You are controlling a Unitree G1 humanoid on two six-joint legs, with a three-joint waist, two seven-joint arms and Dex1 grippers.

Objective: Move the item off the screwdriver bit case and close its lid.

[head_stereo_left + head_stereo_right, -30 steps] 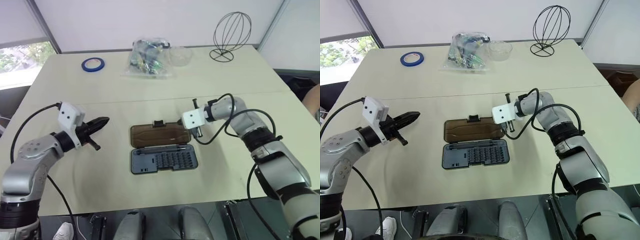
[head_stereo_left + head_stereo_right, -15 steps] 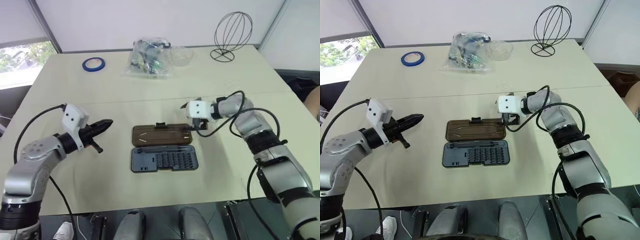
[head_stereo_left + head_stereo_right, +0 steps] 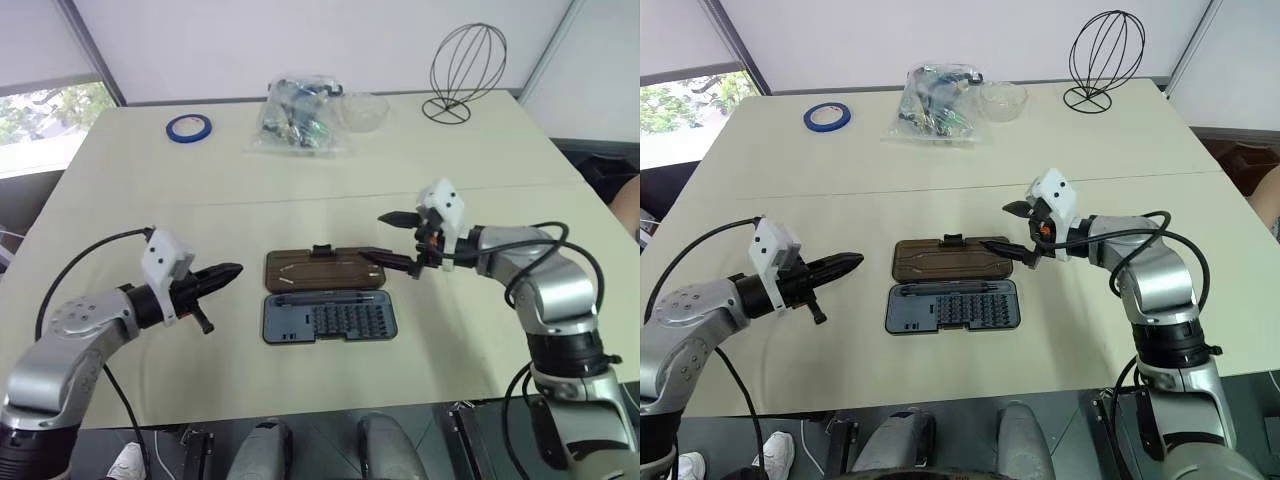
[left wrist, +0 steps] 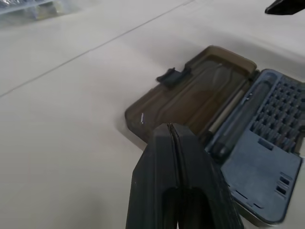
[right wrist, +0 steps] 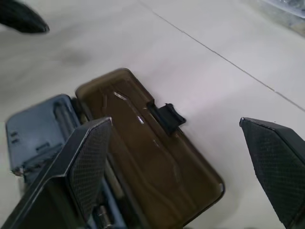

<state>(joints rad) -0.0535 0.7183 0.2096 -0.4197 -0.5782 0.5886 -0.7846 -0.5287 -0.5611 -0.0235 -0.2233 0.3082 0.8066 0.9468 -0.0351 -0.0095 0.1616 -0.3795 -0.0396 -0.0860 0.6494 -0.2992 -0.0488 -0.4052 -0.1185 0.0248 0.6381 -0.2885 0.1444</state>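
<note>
The screwdriver bit case (image 3: 328, 298) lies open mid-surface, its lid (image 3: 324, 271) flat with nothing on it, so closing is the step in hand. The right claw (image 3: 392, 241) gapes empty beside the lid (left claw (image 3: 228, 272) pinched shut, apart). Next: tip the lid over the tray.

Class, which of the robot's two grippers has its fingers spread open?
The right gripper, by the lid, fingers wide apart; the left gripper has its fingers pressed together.
</note>
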